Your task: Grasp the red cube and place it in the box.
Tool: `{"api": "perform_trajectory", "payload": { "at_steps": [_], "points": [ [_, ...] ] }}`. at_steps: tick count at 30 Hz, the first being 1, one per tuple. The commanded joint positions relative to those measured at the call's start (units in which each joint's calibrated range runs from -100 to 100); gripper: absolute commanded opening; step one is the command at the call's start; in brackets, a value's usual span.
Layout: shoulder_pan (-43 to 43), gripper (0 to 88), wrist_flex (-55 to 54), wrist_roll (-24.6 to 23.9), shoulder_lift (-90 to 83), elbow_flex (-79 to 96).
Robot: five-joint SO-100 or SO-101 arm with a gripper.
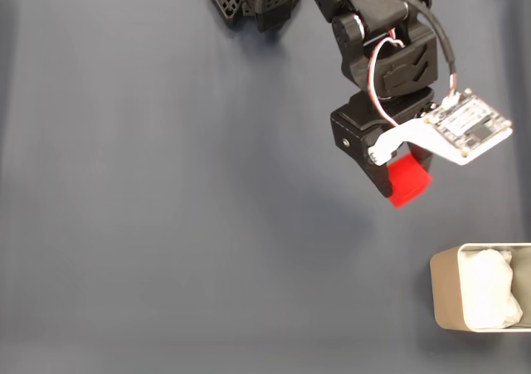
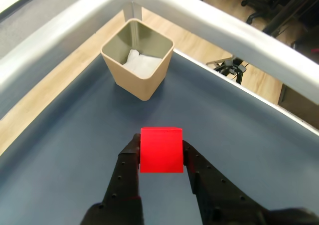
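1. Between the two black fingers [image 2: 130, 170] of the pincer [image 2: 161, 152] in the wrist view, I see the red cube [image 2: 161, 150] clamped, one finger pressed against each side face.
2. From the fixed view, I read the pincer [image 1: 404, 183] at right of centre, with the red cube [image 1: 408, 181] protruding from its lower end below the white circuit board [image 1: 466, 127].
3. I see the cube carried clear of the desk [image 1: 166, 225], which is covered by a dark blue-grey mat.
4. I locate the box [image 1: 444, 295] at the lower right edge of the fixed view, partly cut off by the frame, with white crumpled lining [image 1: 489, 295] inside.
5. I see the cube well apart from the box in the fixed view, up and to the left of it.
6. From the wrist view, I see the box [image 2: 142, 83] standing ahead of the pincer near the desk corner, open side up, its beige walls intact and white lining [image 2: 139, 64] at the bottom.
7. I note a grey rail [image 2: 219, 28] bordering the desk [image 2: 239, 135] in the wrist view, with wooden floor [image 2: 209, 40] beyond it.
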Motion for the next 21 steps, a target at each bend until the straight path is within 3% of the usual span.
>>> {"api": "perform_trajectory", "payload": {
  "at_steps": [1, 21],
  "points": [
    [-0.02, 0.0, 1.23, 0.68, -0.79, -8.29],
    [-1.58, 0.0, 4.35, 1.03, 18.63, -37.03]
  ]
}}
